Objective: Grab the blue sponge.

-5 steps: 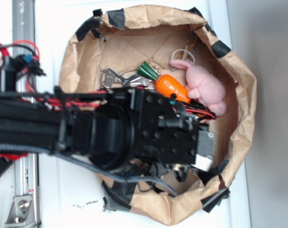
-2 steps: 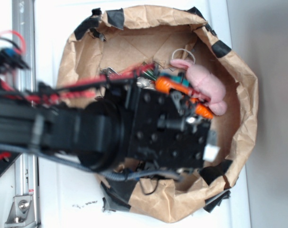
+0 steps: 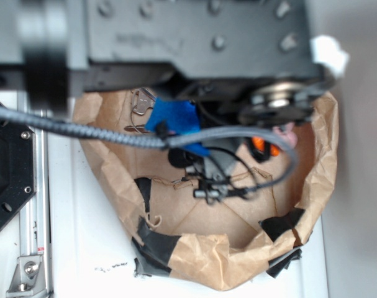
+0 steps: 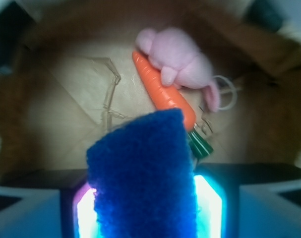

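Exterior view
Arm: the black body of the robot arm fills the top of the picture, blurred and close to the camera, with a grey braided cable looping below it.
Paper bag: a brown paper bag with rolled-down walls and patches of black tape sits on the white table; its floor is open to view in the lower half.
Blue sponge: the blue sponge shows as a bright blue patch just under the arm, above the bag's floor, partly crossed by the cable.
Other items: a metal clip lies at the bag's upper left; a bit of orange and pink shows at the right, mostly hidden by the arm.
Gripper: partly hidden under the arm here; its dark parts show near the sponge.

Wrist view
Gripper: the gripper holds the sponge between its two fingers, which glow cyan on either side; the jaws are clamped on it.
Sponge position: upright in the grip, raised off the bag's floor, its top edge overlapping the carrot in the picture.
Toy carrot: the orange toy carrot lies slantwise on the floor, green top toward the gripper.
Pink plush: a pink plush animal rests against the carrot's far end.
White ring: a thin white ring lies just beside the plush.
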Available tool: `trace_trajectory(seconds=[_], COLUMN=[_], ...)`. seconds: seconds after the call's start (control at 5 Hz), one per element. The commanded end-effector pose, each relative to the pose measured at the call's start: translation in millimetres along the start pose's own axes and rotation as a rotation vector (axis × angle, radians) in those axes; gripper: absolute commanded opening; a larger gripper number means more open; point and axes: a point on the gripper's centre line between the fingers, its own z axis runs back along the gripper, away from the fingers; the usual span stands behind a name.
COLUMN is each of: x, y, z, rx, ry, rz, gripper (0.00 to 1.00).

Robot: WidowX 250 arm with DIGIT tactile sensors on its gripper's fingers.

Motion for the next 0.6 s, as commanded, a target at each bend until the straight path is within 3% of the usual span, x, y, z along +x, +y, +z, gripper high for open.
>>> trace_trajectory(seconds=[0.0,0.4], x=[-13.3,-16.6], y=[-22.7,-27.6], z=[28.1,26.8], rx=[0.033,0.046], ry=[-0.111,-0.121], rz=[0.063,0.051], gripper=[0.00,0.00])
